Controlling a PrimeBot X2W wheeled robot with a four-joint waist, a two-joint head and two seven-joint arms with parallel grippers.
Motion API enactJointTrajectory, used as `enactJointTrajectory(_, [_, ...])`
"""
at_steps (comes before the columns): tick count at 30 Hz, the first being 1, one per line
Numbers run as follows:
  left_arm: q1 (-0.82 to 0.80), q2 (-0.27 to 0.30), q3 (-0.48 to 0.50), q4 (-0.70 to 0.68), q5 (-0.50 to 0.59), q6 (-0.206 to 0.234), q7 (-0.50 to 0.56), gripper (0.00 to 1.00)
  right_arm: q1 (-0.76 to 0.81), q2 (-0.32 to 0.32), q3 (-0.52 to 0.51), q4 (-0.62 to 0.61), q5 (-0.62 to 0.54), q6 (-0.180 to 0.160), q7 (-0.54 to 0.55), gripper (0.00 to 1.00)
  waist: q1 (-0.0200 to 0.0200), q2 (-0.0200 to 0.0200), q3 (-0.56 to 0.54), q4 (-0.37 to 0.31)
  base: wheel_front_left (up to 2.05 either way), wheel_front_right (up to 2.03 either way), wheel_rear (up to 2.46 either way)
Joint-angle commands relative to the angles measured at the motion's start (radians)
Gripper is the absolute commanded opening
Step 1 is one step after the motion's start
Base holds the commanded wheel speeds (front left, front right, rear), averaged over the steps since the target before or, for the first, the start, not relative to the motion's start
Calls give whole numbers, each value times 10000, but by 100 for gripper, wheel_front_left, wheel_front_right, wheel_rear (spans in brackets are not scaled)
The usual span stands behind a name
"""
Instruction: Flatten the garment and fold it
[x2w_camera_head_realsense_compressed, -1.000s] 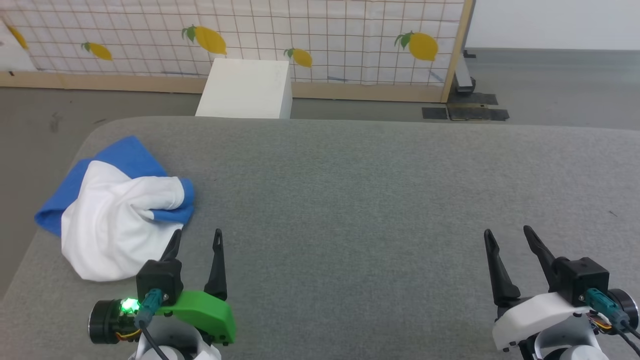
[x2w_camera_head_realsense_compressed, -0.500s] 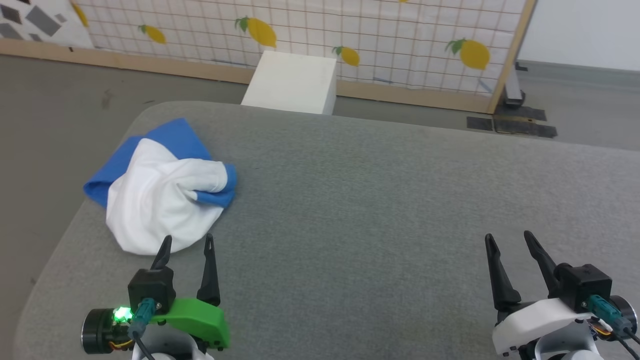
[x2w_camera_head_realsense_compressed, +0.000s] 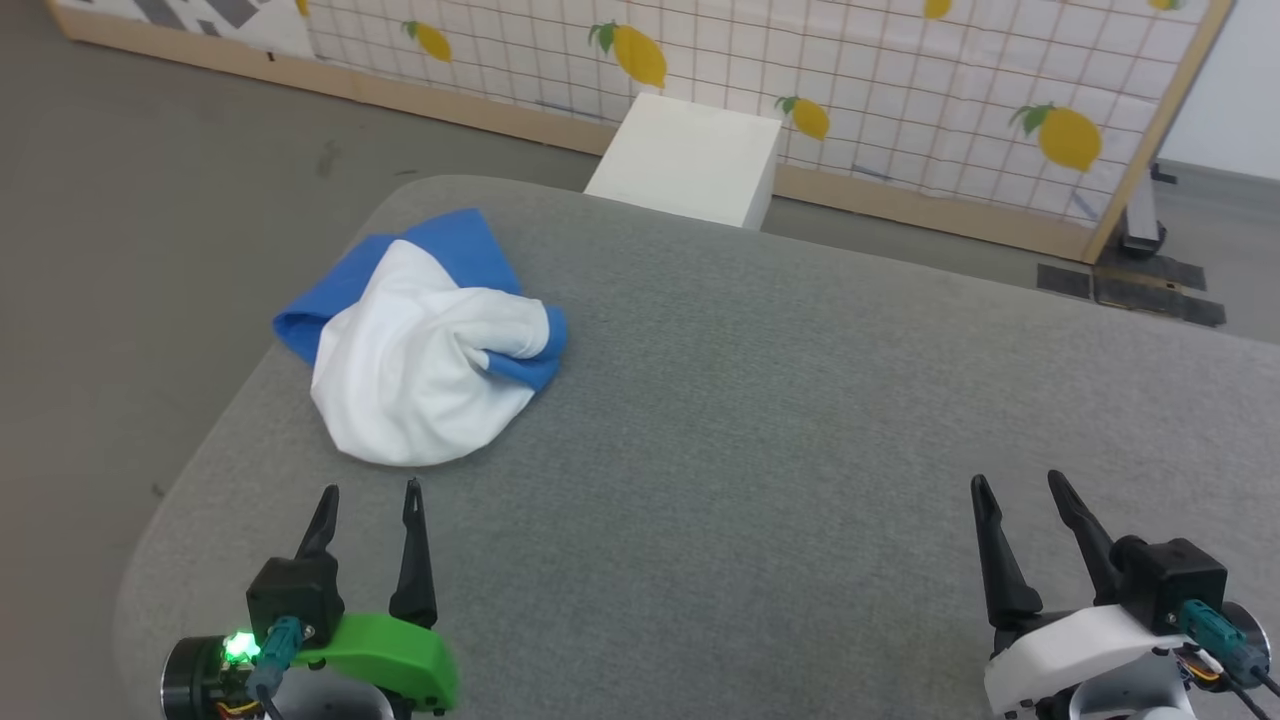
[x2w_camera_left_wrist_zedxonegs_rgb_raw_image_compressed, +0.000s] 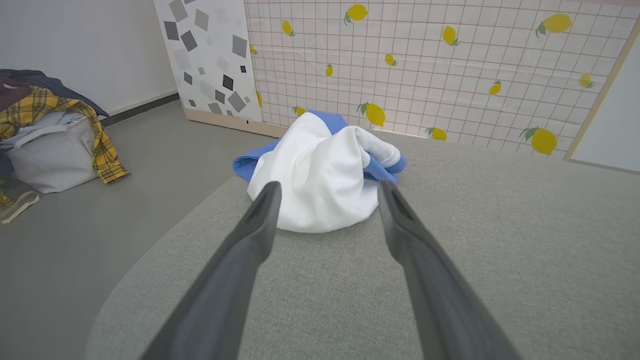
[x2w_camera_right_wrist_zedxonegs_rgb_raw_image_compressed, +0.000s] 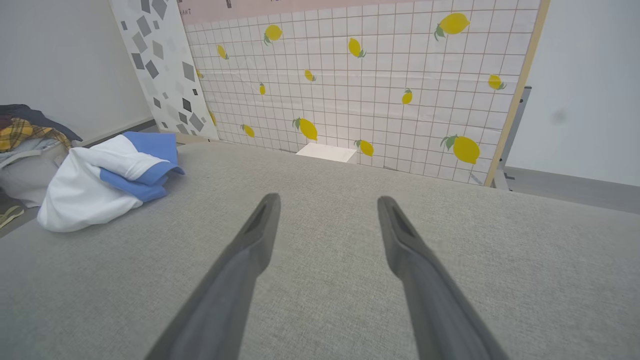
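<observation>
The garment (x2w_camera_head_realsense_compressed: 420, 360) lies crumpled in a heap at the far left corner of the grey table (x2w_camera_head_realsense_compressed: 780, 420), white body on top with blue sleeve parts showing at its back and right side. My left gripper (x2w_camera_head_realsense_compressed: 370, 490) hovers open a short way in front of the heap, empty. In the left wrist view the garment (x2w_camera_left_wrist_zedxonegs_rgb_raw_image_compressed: 320, 175) sits just beyond the left gripper (x2w_camera_left_wrist_zedxonegs_rgb_raw_image_compressed: 327, 187). At the lower right my right gripper (x2w_camera_head_realsense_compressed: 1015, 482) stands open and empty, far from the cloth. The right wrist view shows the garment (x2w_camera_right_wrist_zedxonegs_rgb_raw_image_compressed: 100, 185) off to its left, with the right gripper (x2w_camera_right_wrist_zedxonegs_rgb_raw_image_compressed: 327, 200) over bare table.
A white box (x2w_camera_head_realsense_compressed: 690, 160) stands on the floor behind the table, before a lemon-patterned screen (x2w_camera_head_realsense_compressed: 900, 90). A white basket heaped with clothes (x2w_camera_left_wrist_zedxonegs_rgb_raw_image_compressed: 45, 135) sits on the floor to the left. The table's rounded left edge (x2w_camera_head_realsense_compressed: 190, 480) is close to the garment.
The head camera has turned left, so the whole picture shifted right. My left gripper has drawn back a little from the garment's near edge. The right gripper has also moved.
</observation>
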Motion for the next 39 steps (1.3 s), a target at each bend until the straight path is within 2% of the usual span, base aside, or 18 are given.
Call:
enactJointTrajectory(1, [191,58,25,8,-70,73,-114,100,126,2,-6,65,97,25,-121,100,-1,0,-11,265,0,0,0])
enactJointTrajectory(19, [442,50,0,117,-269,179,-505,100,243,2,89,430,405,32,-514,100,-1,0,-92,1132,0,0,0])
enactJointTrajectory(39, [473,54,-106,345,-586,164,-960,100,411,3,79,738,779,41,-971,100,-1,0,-57,1766,0,0,0])
